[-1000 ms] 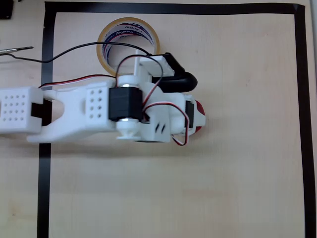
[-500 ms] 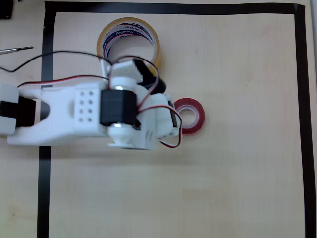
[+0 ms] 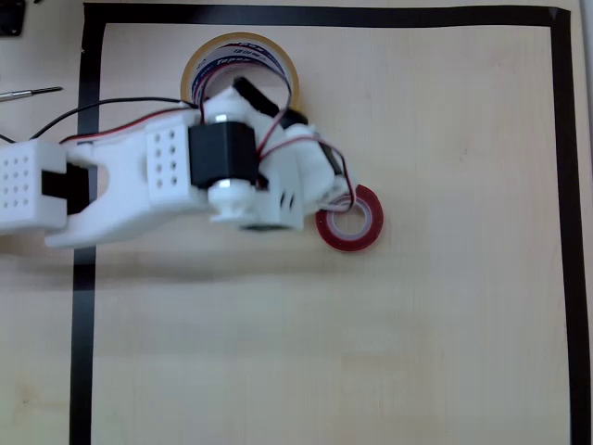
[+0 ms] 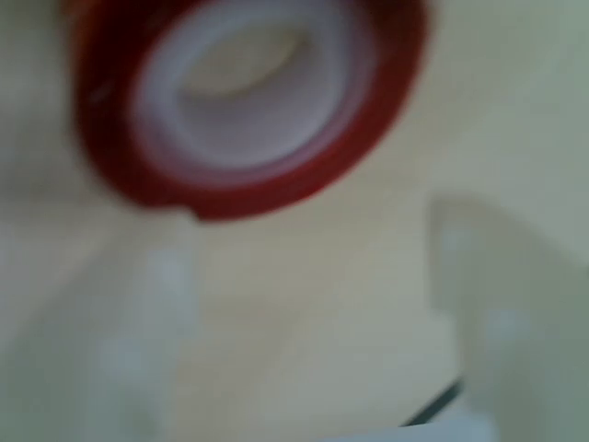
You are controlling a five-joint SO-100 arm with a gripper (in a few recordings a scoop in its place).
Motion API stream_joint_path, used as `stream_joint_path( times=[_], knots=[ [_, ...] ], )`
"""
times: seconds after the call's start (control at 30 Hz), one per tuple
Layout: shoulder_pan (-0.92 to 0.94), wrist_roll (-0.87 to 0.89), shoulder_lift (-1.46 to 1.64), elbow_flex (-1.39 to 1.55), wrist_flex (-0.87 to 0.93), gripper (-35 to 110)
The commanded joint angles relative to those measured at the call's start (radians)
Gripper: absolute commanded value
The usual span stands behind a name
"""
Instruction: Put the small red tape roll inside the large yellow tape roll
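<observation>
Lying flat on the pale wooden table (image 3: 445, 306), the small red tape roll with a white core (image 3: 352, 219) sits just ahead of the white two-finger gripper (image 4: 304, 341), whose blurred jaws appear spread and empty. Behind the arm stands the large yellowish packing-tape roll (image 3: 239, 57). Light and rigid, the red ring probably grips best across its wall, one finger inside the core.

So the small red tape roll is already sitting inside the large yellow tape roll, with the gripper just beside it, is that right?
Not quite. In the overhead view the small red tape roll lies flat on the table, apart from the large yellow tape roll, not inside it. The gripper is indeed just beside the red roll.
</observation>
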Motion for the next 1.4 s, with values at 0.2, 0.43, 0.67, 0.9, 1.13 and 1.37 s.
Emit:
stream_joint_path(
  times=[0.2, 0.43, 0.67, 0.9, 1.13, 1.37],
  knots=[
    [-0.025, -0.023, 0.002, -0.084, 0.008, 13],
    [0.012, -0.021, -0.005, -0.086, 0.044, 14],
    [0.051, -0.037, 0.063, 0.034, 0.046, 15],
    [0.058, -0.067, 0.026, 0.021, 0.046, 16],
    [0.057, -0.103, 0.011, 0.009, 0.037, 16],
    [0.057, -0.109, -0.025, 0.011, -0.006, 16]
  ],
)
